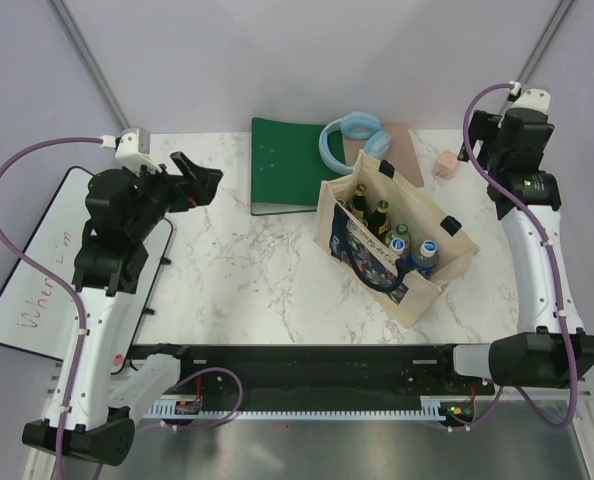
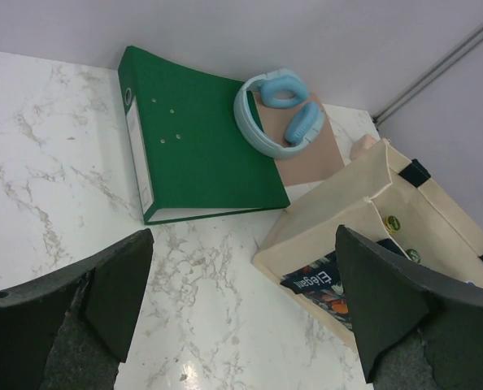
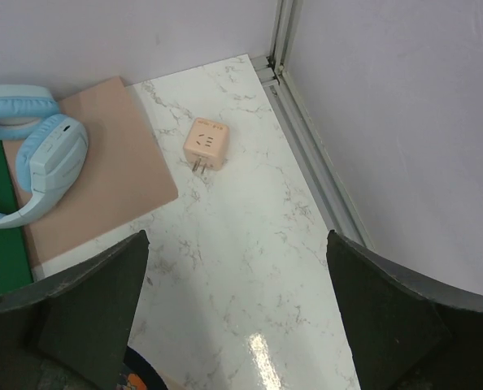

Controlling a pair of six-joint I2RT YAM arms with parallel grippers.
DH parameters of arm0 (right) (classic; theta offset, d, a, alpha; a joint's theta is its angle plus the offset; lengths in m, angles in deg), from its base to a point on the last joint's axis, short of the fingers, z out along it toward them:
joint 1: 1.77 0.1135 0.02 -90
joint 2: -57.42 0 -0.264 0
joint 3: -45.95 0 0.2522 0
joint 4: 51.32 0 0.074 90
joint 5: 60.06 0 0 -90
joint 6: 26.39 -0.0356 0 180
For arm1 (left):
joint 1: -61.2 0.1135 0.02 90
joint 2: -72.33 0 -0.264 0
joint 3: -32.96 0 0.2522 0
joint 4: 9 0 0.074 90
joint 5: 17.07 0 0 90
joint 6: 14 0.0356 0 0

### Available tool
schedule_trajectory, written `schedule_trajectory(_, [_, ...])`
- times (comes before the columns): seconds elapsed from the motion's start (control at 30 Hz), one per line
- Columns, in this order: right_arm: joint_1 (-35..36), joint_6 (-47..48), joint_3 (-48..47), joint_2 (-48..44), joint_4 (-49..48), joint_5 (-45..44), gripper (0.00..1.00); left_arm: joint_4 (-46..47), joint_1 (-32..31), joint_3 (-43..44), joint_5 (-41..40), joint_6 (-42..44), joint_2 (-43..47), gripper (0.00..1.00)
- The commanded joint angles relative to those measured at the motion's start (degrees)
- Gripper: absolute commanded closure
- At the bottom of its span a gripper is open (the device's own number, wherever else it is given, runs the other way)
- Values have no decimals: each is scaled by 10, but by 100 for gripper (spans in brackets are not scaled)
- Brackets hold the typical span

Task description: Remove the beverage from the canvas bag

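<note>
Bag (image 1: pixel 397 262) stands open toward the counter's (image 1: pixel 247 260) 3 o'clock; bottles (image 1: pixel 382 216) upright inside it; left tool (image 2: pixel 243 244) gapes wide at the bag's 9 o'clock, gripping nothing; right tool (image 3: pixel 235 240) spread too, empty, at 1 o'clock, near a peach plug (image 3: pixel 205 145).

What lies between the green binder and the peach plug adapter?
Light blue headphones resting on a tan pad, between the green binder and the peach plug adapter; the top view shows all four in a row.
</note>
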Motion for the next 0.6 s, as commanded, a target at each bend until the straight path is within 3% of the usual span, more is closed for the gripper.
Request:
schedule_trajectory(0.0, [1, -9, -22, -25, -6, 21, 2, -1, 3, 29, 43, -35, -4, 0])
schedule_trajectory(0.07, [1, 10, -16, -33, -9, 45, 2, -2, 2, 33, 52, -42, -8, 0])
schedule_trajectory(0.2, [3, 80, 27, -63, -27, 216, 2, -5, 2, 36, 76, -57, -17, 0])
schedule_trajectory(0.3, [16, 119, 47, -87, -45, 262, 2, -9, 2, 41, 96, -70, -26, 0])
schedule_trajectory(0.4, [33, 196, 35, -92, -17, 386, 2, -9, 1, 45, 129, -86, -41, 0])
schedule_trajectory(0.53, [54, 223, -14, -66, 54, 468, 2, -10, -8, 43, 165, -111, -61, 0])
schedule_trajectory(0.57, [54, 234, -24, -50, 71, 527, 2, -11, -19, 42, 165, -116, -64, 1])
